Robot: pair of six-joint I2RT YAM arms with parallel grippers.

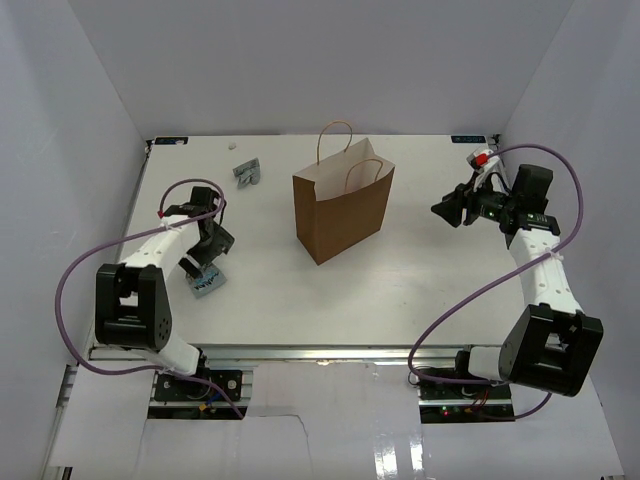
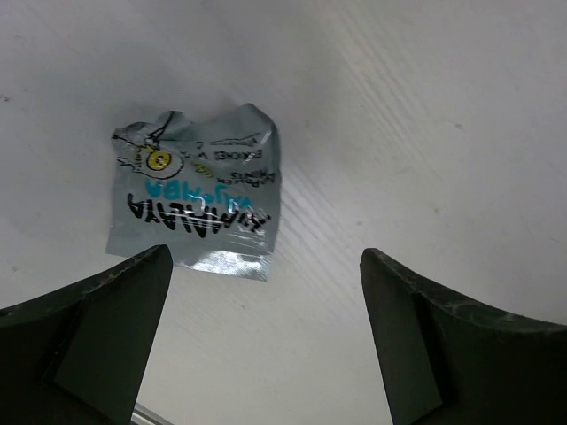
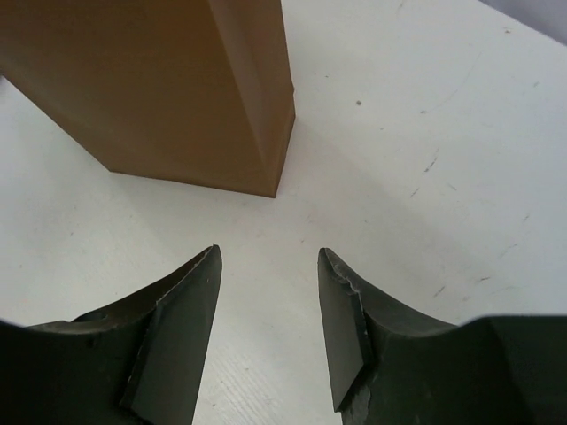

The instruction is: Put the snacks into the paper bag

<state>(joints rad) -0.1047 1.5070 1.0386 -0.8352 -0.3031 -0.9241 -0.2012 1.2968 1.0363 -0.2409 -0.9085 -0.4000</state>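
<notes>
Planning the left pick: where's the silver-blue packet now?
Top view: silver-blue packet lies near-left on the table, beside the left tool, well left of the paper bag.

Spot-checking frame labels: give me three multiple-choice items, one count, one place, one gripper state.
1. How many twisted loop handles does the tall brown kraft paper bag have?
A. one B. two C. four
2. Where is the crinkly silver foil packet with blue print?
A. inside that bag B. flat on the white table, just ahead of the left gripper C. hanging off a handle
3. The right gripper is:
A. shut on a red packet B. shut on a handle C. open and empty

Answers: B, two loops rise above the rim in the top view; B, the left wrist view shows it lying on the table by the spread fingers; C, only bare table shows between its fingers.
</notes>
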